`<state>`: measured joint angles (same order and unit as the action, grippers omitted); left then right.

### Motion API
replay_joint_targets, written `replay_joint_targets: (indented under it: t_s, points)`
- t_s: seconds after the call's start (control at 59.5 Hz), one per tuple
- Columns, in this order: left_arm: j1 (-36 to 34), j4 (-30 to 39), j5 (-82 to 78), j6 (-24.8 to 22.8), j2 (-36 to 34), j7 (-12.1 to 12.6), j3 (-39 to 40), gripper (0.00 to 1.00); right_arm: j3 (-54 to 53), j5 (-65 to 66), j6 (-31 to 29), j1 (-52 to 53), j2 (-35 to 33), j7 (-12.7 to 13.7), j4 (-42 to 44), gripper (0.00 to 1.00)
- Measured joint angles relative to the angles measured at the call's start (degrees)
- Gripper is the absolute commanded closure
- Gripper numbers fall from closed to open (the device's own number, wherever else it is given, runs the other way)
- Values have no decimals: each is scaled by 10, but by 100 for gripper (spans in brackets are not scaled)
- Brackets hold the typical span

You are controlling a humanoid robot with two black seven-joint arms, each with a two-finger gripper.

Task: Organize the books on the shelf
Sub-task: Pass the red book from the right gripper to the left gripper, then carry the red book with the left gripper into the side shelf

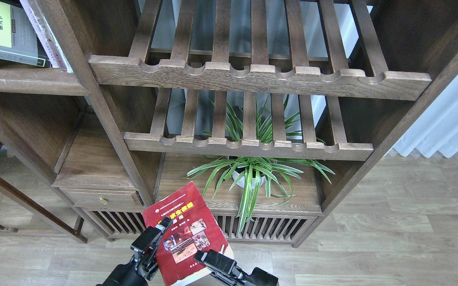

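Both claws (pixel 185 254) hold the red book (pixel 185 232) below the shelf (pixel 26 81).

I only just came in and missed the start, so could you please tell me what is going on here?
The robot is tidying books onto a wooden bookcase. It holds the red book low in front of the unit, with the left gripper on one side and the right gripper on the other. Two other books, the yellow-green book and the white-lavender book, already sit on the solid shelf at upper left. A potted plant stands lower down.
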<state>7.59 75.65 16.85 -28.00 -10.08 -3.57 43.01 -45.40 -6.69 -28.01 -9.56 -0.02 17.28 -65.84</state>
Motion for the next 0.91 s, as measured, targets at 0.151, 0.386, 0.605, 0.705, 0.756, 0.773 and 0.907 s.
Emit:
replay_joint_targets:
  t_s: [0.151,0.386,0.605,0.705,0.756,0.773,0.907]
  points:
    - [-1,5,0,0,-15,2,-3,96,1,0,0,0,1,-1,0,41]
    - [7,57,-3,0,-93,7,31,97,15,22,0,1,0,-2,0,3]
    - [67,200,-7,0,-248,22,186,96,16,29,0,2,0,-4,1,2]
    - [73,210,-9,0,-298,29,284,97,16,29,0,4,0,-5,3,2]
    - [74,211,-9,0,-319,37,334,97,16,29,0,4,0,-5,4,2]
    - [74,211,-9,0,-325,40,348,97,16,29,0,5,0,-5,4,2]
    - [73,212,-10,0,-368,50,455,97,16,30,0,5,0,-5,7,2]
